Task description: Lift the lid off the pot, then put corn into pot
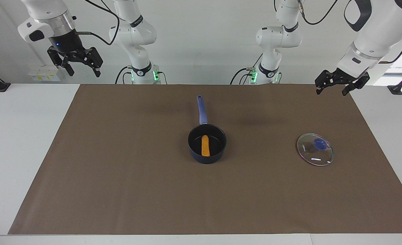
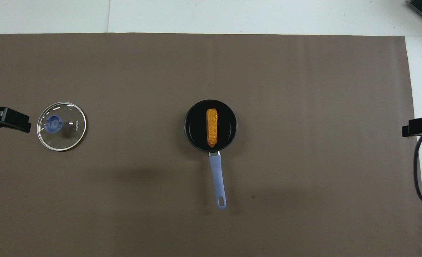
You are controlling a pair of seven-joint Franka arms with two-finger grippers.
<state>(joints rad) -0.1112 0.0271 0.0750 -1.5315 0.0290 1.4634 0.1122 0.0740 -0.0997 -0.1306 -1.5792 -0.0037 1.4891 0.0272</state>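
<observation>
The dark navy pot [image 1: 221,147] [image 2: 193,137] stands at the middle of the brown mat, its blue-purple handle [image 1: 202,109] [image 2: 218,178] pointing toward the robots. The orange-yellow corn [image 1: 205,145] [image 2: 212,127] lies inside the pot. The glass lid [image 1: 315,149] [image 2: 61,126] with its blue knob lies flat on the mat toward the left arm's end. My left gripper [image 1: 333,89] is open and empty, raised over the mat's edge at the left arm's end. My right gripper [image 1: 84,69] is open and empty, raised high at the right arm's end.
The brown mat [image 1: 119,170] [image 2: 303,107] covers most of the white table [image 1: 17,136]. A black cable [image 2: 420,171] hangs at the right arm's end in the overhead view.
</observation>
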